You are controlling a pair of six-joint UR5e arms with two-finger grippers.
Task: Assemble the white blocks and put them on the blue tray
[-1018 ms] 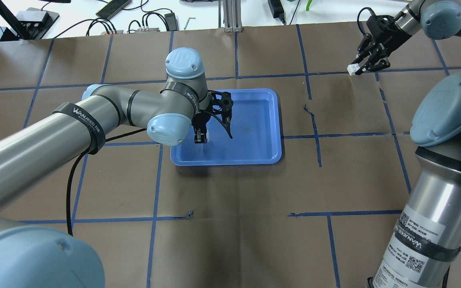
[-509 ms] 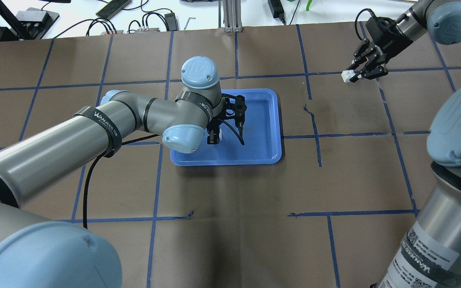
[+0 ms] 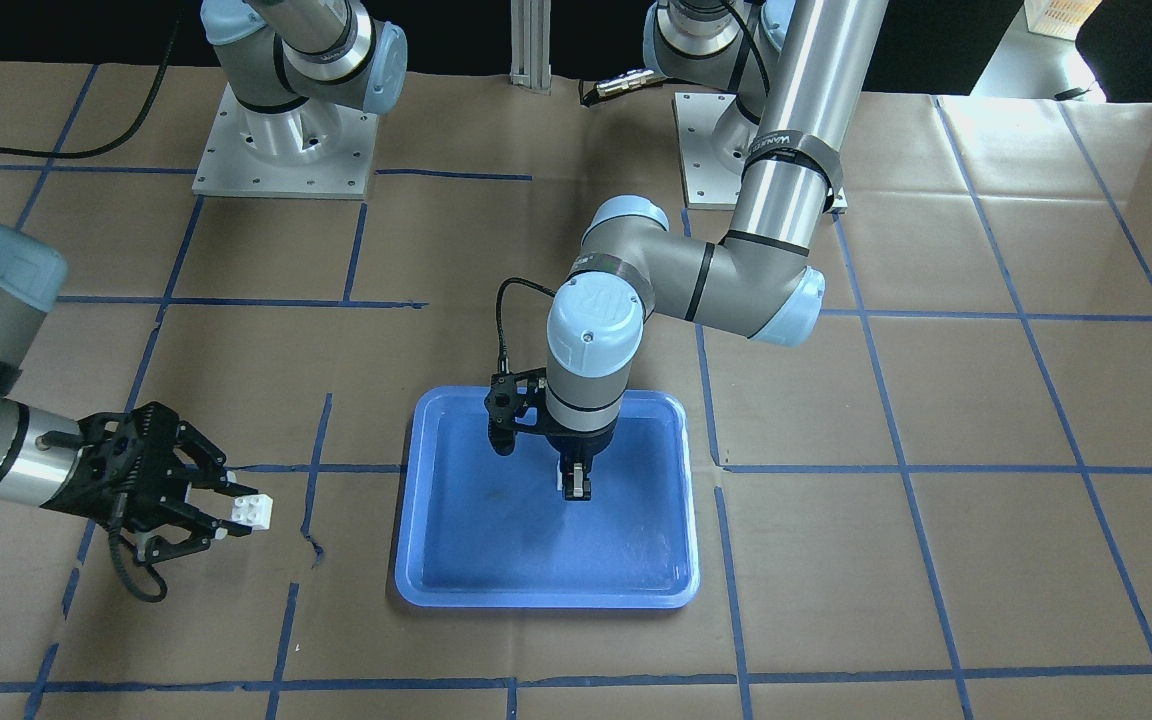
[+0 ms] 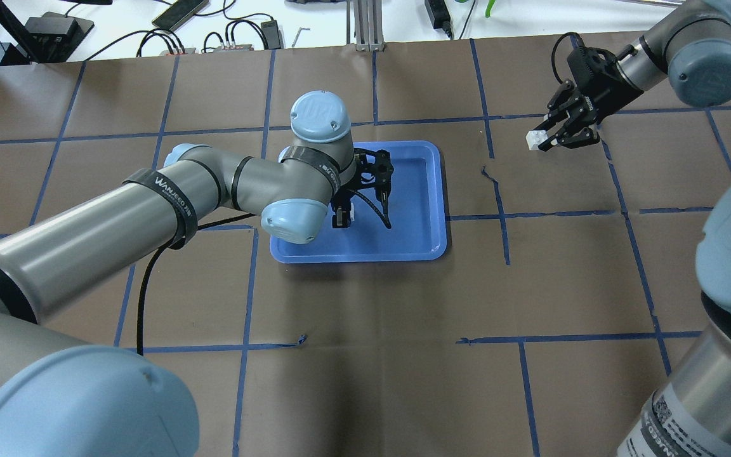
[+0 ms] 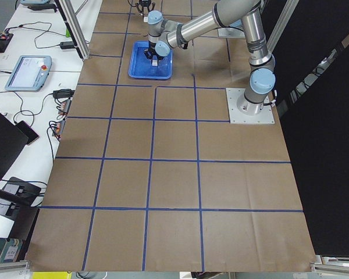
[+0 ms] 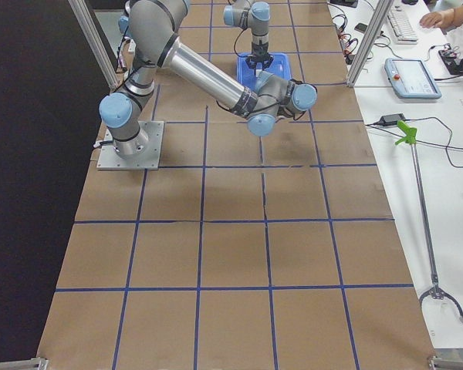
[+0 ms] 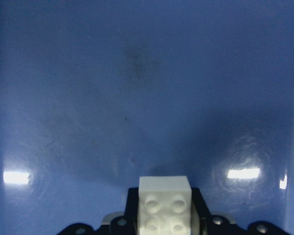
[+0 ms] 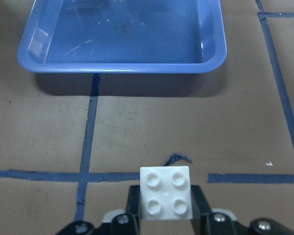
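The blue tray [image 4: 432,190] lies mid-table; it also shows in the front view [image 3: 456,560] and in the right wrist view [image 8: 122,67]. My left gripper [image 4: 342,219] hangs over the tray's inside, shut on one white block [image 7: 165,203], studs toward the wrist camera; the block also shows as a white sliver in the front view [image 3: 565,483]. My right gripper [image 4: 547,139] is to the tray's right, above the brown table, shut on the other white block [image 4: 535,139], which also shows in the front view [image 3: 250,511] and in the right wrist view [image 8: 165,192].
Brown paper with blue tape grid lines [image 4: 499,190] covers the table. Cables and power bricks [image 4: 232,35] lie beyond the far edge. A torn tape end [image 8: 176,158] lies between the right gripper and the tray.
My right gripper has carried its white block to the left, toward the tray. My left gripper has shifted a little to the right over the tray, block still held.
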